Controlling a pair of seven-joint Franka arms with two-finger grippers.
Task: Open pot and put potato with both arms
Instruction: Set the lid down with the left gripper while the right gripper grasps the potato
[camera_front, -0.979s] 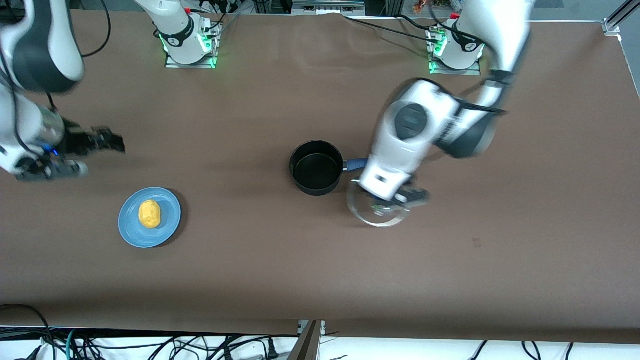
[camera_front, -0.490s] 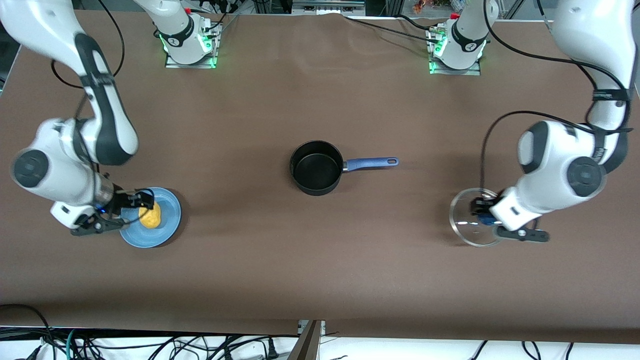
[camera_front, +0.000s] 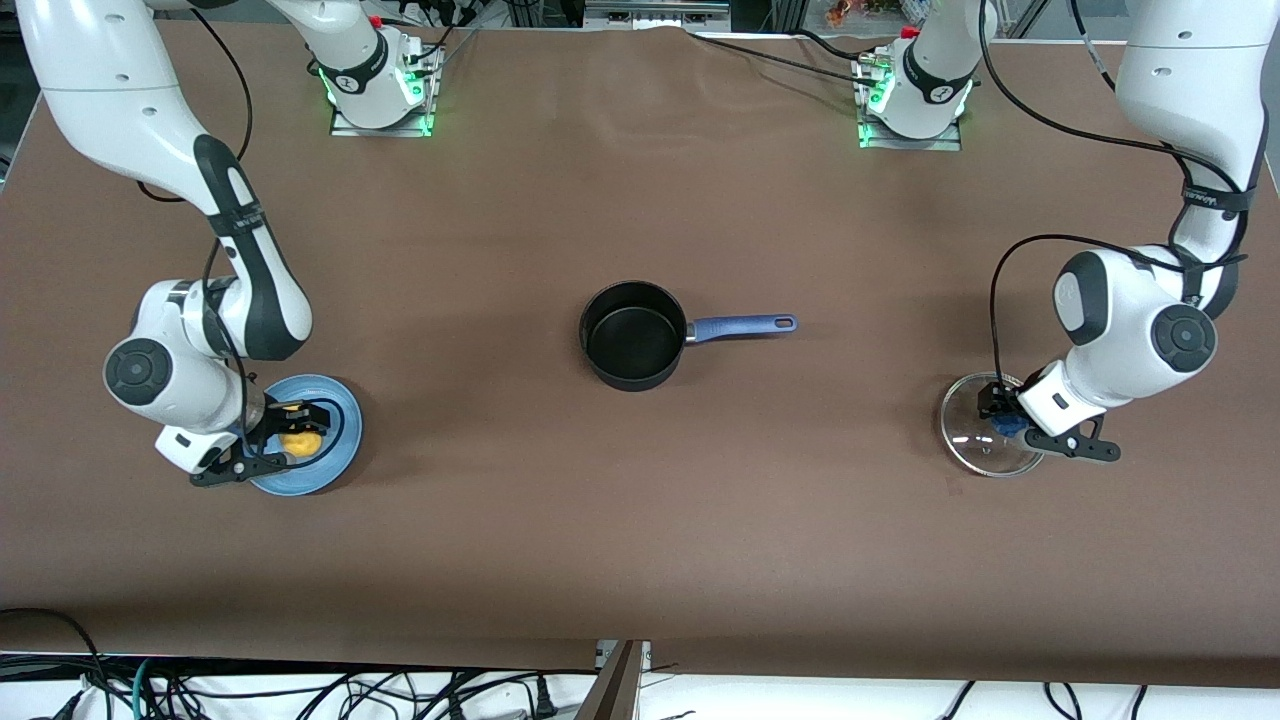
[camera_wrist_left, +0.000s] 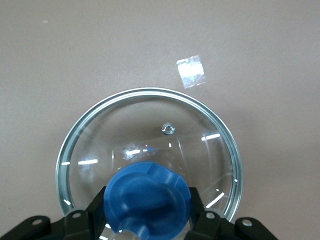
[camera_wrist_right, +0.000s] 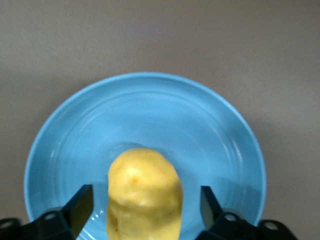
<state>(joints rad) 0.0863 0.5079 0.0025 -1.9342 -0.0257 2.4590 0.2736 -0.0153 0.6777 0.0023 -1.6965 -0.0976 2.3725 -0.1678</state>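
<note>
The black pot (camera_front: 632, 335) stands open in the middle of the table, its blue handle (camera_front: 740, 325) pointing toward the left arm's end. The potato (camera_front: 300, 441) lies on a blue plate (camera_front: 335, 450) toward the right arm's end. My right gripper (camera_front: 300, 425) is low over the plate, open, one finger on each side of the potato (camera_wrist_right: 145, 195) with gaps on both sides. My left gripper (camera_front: 1003, 422) is shut on the blue knob (camera_wrist_left: 147, 200) of the glass lid (camera_front: 980, 445), which is down at the table toward the left arm's end.
The two arm bases (camera_front: 375, 85) (camera_front: 915, 95) with green lights stand along the table's edge farthest from the front camera. A small shiny tape patch (camera_wrist_left: 190, 71) lies on the brown tabletop beside the lid.
My left arm has carried the lid from beside the pot out toward its end of the table. My right gripper has come down around the potato on the plate.
</note>
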